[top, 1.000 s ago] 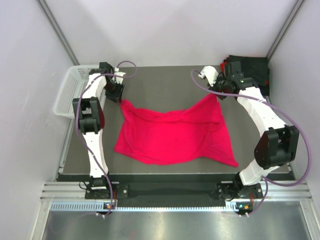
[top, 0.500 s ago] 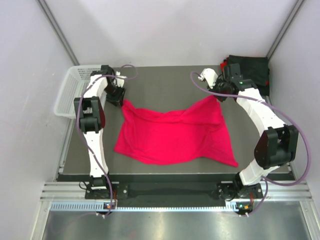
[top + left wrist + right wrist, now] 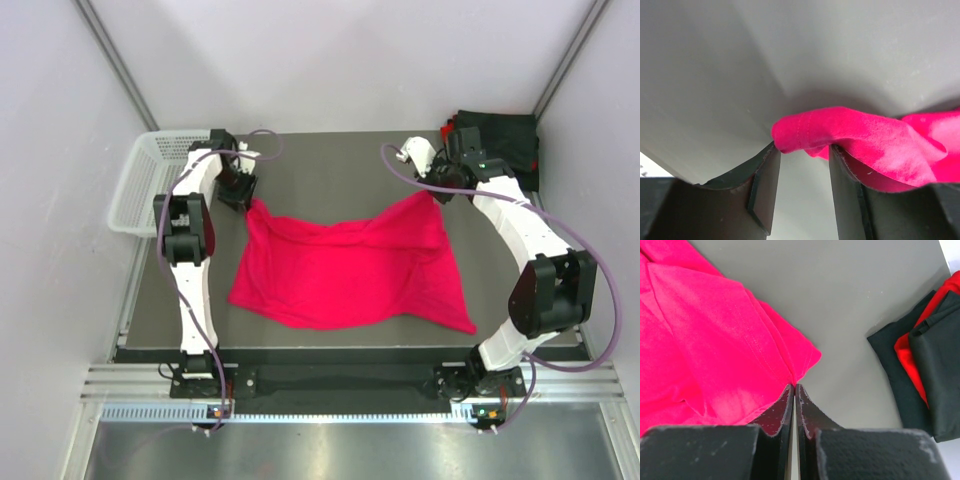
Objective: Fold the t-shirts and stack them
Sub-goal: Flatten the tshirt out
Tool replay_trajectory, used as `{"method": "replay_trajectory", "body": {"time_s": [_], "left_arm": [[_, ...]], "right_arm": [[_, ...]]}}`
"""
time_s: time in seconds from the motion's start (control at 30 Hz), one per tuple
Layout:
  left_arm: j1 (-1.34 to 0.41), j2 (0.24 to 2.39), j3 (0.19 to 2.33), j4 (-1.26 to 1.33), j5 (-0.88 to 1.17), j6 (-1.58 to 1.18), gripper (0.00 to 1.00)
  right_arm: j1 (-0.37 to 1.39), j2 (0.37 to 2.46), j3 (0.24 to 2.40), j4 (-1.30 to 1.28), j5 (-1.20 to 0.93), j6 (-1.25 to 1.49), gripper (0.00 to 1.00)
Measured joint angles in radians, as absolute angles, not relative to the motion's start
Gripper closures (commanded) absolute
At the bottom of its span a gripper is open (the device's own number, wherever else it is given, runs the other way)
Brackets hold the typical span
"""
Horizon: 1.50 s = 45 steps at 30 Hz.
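Note:
The crimson red t-shirt (image 3: 345,265) lies spread and wrinkled across the middle of the dark table (image 3: 330,160). My left gripper (image 3: 240,195) is closing on its far left corner: in the left wrist view (image 3: 802,147) the jaws stand partly apart with a bunched red hem (image 3: 805,130) loose between the tips. My right gripper (image 3: 437,192) is shut on the shirt's far right corner, and in the right wrist view (image 3: 794,386) the jaws are almost together on the red cloth (image 3: 715,340). A folded stack of black shirts (image 3: 500,140) with a red layer sits at the far right corner.
A white mesh basket (image 3: 145,180) hangs off the table's far left edge, beside my left arm. The folded stack (image 3: 935,355) lies just right of my right gripper. Grey walls close in the back and both sides.
My left gripper has shifted a little to the right and down, taking the shirt's left corner with it. The right arm and the rest of the shirt have not moved.

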<state>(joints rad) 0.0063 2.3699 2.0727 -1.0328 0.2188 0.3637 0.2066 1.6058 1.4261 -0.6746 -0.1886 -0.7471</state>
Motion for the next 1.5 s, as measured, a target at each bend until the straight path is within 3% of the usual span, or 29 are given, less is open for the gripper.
{"method": "replay_trajectory", "body": {"time_s": [0.63, 0.9, 1.5], "left_arm": [[-0.008, 2.402, 2.162, -1.015, 0.170, 0.342, 0.55], [-0.046, 2.449, 2.230, -1.003, 0.170, 0.341, 0.49], [-0.078, 2.475, 2.321, -0.971, 0.157, 0.338, 0.51]], "right_arm": [[0.207, 1.606, 1.425, -0.675, -0.189, -0.737, 1.00], [0.207, 1.606, 1.425, -0.675, -0.189, -0.736, 1.00], [0.207, 1.621, 1.425, -0.677, -0.188, -0.736, 1.00]]}}
